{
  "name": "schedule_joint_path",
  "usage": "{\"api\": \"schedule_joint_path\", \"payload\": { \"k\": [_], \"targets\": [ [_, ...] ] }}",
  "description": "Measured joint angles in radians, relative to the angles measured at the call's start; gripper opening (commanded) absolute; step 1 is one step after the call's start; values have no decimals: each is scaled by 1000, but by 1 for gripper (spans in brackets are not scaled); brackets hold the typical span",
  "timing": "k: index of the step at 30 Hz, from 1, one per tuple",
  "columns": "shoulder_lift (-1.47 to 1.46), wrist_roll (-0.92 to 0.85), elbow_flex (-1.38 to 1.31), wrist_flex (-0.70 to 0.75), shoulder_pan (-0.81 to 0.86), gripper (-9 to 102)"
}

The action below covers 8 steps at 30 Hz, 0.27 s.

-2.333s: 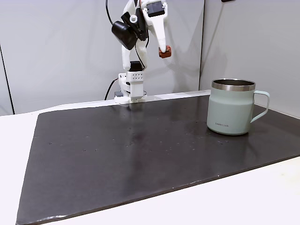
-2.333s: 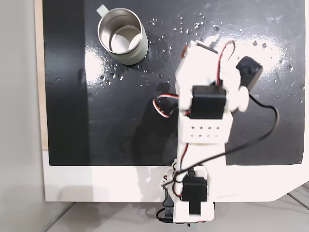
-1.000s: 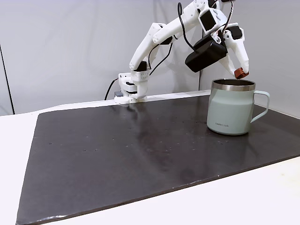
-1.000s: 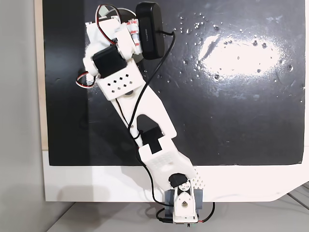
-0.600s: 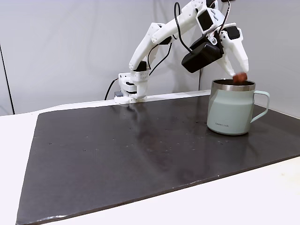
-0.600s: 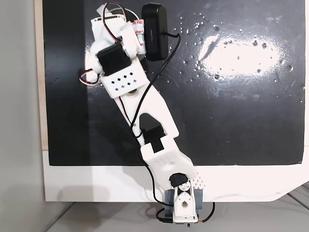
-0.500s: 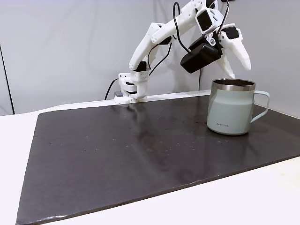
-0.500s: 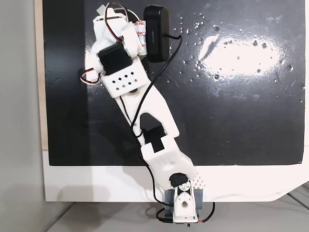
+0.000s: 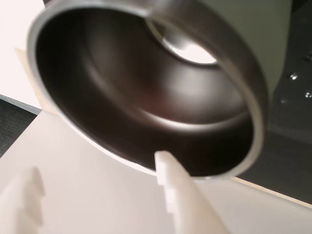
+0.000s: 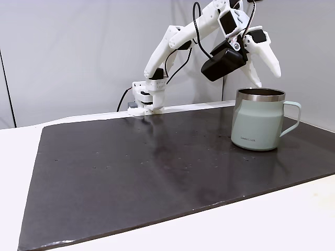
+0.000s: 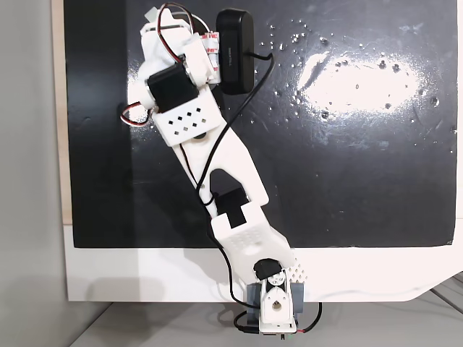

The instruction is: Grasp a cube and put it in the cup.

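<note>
The cup (image 10: 259, 123), a pale green mug with a steel rim and a handle on its right, stands on the right of the black mat. My gripper (image 10: 266, 76) hangs open just above its rim, with nothing between the white fingers. In the wrist view the cup's (image 9: 253, 97) dark steel inside lies right under the gripper (image 9: 97, 163), and both fingertips (image 9: 165, 163) frame its near rim. The cube is hidden. Seen from above, the arm (image 11: 181, 108) reaches to the upper left and covers the cup.
The black mat (image 10: 131, 167) lies on a white table, bare to the left of the cup. The arm's base (image 10: 146, 99) stands at the mat's far edge. A black wrist camera (image 10: 222, 61) hangs beside the gripper. A grey wall rises behind.
A second ago the gripper was shut on the cube over the rim. It then opened, the cube dropped at the rim and went out of sight. The arm has barely moved since.
</note>
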Motion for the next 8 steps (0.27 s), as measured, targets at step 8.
{"api": "schedule_joint_path", "payload": {
  "k": [8],
  "targets": [
    [0,-8,0,0,-11,24]
  ]
}}
